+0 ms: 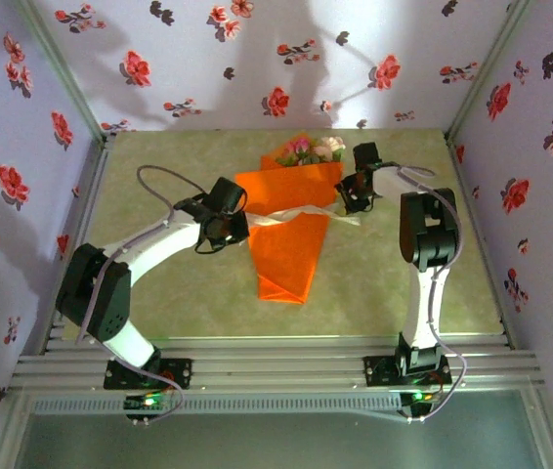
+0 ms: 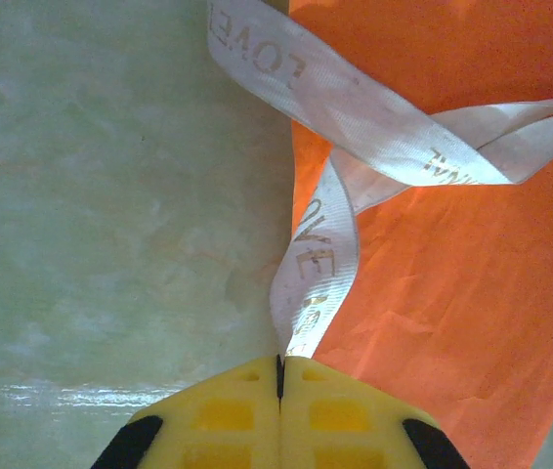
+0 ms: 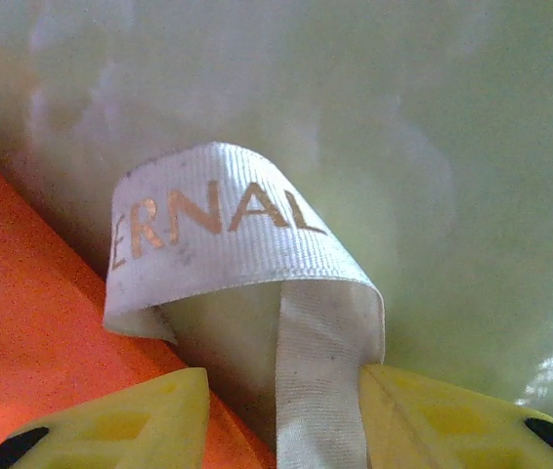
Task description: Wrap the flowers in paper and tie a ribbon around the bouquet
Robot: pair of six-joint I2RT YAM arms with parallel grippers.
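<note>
**Top external.** The bouquet (image 1: 291, 230) lies flat at mid tabletop (image 1: 169, 293), narrow end near, wide end far. The orange paper (image 1: 286, 264) is already rolled into a cone. The flowers (image 1: 308, 149), pink and cream, stick out of its far end. The ribbon (image 1: 291, 215) runs left to right across the pinched middle. The left gripper (image 1: 239, 223) is at the cone's left edge and the right gripper (image 1: 353, 200) at its right edge, one at each end of the strip.

**Left wrist.** The left gripper (image 2: 279, 369) has its yellow fingers (image 2: 335, 410) pressed together on one ribbon (image 2: 320, 264) end. The strip rises from the seam between them, lettering "LOVE" visible. Farther out, two strands cross and twist over the paper (image 2: 452, 322). Bare tabletop (image 2: 110, 225) lies to the left.

**Right wrist.** The right gripper (image 3: 284, 379) has its fingers (image 3: 423, 415) standing apart. A ribbon (image 3: 218, 234) strand passes between them, touching the right-hand finger and clear of the other. Beyond the tips it folds over in a loop that ends in the letters "ERNAL". A corner of the paper (image 3: 22, 342) shows at lower left, and tabletop (image 3: 404, 147) lies behind. This view does not show any clamping of the strand.

**Step in hand (judgement).** Wrapping looks done and the tie is under way. The ribbon is crossed over the middle but looks slack and not yet knotted.

**Next move (judgement).** The right fingers need a firm hold on their strand. After that, both ends should be drawn apart, left and right, to snug the crossing onto the pinch. The risks are the limp strip slipping free, or the pull dragging the light cone sideways.
</note>
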